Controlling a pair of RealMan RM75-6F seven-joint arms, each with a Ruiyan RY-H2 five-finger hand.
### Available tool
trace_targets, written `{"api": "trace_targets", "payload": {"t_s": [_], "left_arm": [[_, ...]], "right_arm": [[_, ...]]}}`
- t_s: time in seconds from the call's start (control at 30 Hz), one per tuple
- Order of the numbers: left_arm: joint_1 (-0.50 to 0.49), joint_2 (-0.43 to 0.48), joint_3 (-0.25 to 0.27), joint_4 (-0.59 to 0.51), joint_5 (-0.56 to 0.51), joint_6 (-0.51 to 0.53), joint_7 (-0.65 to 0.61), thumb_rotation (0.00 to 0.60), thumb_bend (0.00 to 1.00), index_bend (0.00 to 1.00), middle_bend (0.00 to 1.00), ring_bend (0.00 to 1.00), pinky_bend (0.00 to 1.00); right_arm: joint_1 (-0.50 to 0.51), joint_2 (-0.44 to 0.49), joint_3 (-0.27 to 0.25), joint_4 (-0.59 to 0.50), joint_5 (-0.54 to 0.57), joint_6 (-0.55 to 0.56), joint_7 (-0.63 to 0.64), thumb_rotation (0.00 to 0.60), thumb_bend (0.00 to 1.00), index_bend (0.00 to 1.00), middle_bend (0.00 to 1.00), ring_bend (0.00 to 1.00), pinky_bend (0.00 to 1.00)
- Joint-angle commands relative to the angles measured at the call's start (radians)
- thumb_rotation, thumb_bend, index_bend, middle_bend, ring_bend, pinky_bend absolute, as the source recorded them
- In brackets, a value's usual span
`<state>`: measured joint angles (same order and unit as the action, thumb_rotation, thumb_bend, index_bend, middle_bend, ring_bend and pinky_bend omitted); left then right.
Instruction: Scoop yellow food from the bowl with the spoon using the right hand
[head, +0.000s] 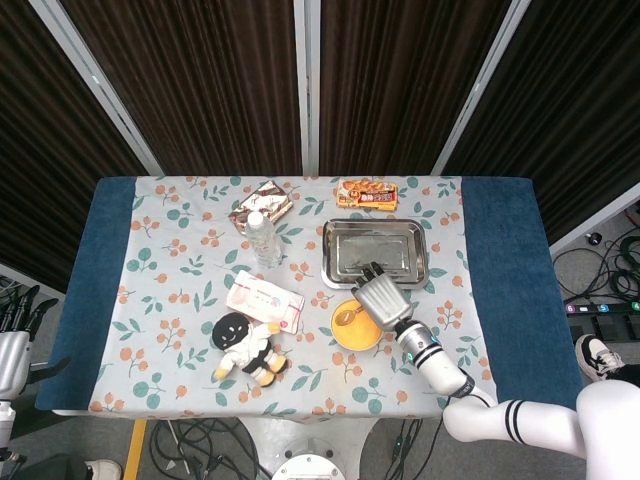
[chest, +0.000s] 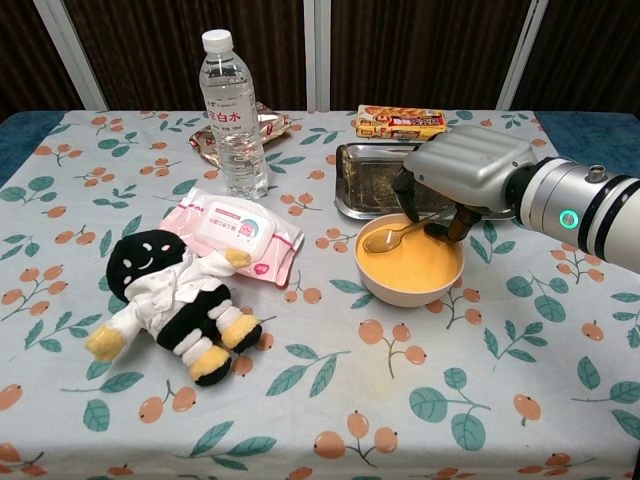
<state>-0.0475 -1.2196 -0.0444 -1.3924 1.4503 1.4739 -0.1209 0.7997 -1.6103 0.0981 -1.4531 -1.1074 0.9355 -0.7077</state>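
A white bowl (chest: 409, 289) (head: 357, 343) full of yellow food stands right of the table's middle. A gold spoon (chest: 385, 237) (head: 346, 315) lies in it, its scoop at the left rim and its handle running right. My right hand (chest: 463, 170) (head: 381, 300) hovers palm down over the bowl's far right side, fingers curled down around the handle's end. Whether they touch the handle cannot be told. My left hand (head: 10, 352) shows only at the left edge of the head view, off the table.
A steel tray (chest: 372, 180) sits just behind the bowl, with a snack box (chest: 400, 121) further back. To the left stand a water bottle (chest: 231, 112), a pink wipes pack (chest: 232, 232), a plush doll (chest: 175, 299) and a wrapped snack (chest: 268, 127).
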Motion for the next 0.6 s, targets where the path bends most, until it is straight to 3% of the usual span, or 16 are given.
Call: {"api": "trace_targets", "payload": {"t_s": [0.03, 0.27, 0.6], "left_arm": [[0.001, -0.002, 0.0, 0.004, -0.001, 0.0, -0.002, 0.6, 0.0, 0.22, 0.11, 0.09, 0.12], [0.004, -0.003, 0.0, 0.009, -0.001, 0.003, -0.005, 0.6, 0.0, 0.22, 0.11, 0.09, 0.12], [0.006, 0.005, 0.002, -0.013, 0.012, 0.016, 0.013, 0.6, 0.0, 0.22, 0.11, 0.09, 0.12]], "right_arm": [[0.003, -0.001, -0.001, 0.001, 0.004, -0.002, -0.005, 0.6, 0.33, 0.53, 0.35, 0.19, 0.17], [0.011, 0.006, -0.005, -0.007, -0.012, 0.009, -0.018, 0.6, 0.35, 0.59, 0.36, 0.2, 0.17], [0.057, 0.112, -0.041, -0.046, -0.195, 0.05, -0.155, 0.6, 0.39, 0.64, 0.36, 0.21, 0.17]]}}
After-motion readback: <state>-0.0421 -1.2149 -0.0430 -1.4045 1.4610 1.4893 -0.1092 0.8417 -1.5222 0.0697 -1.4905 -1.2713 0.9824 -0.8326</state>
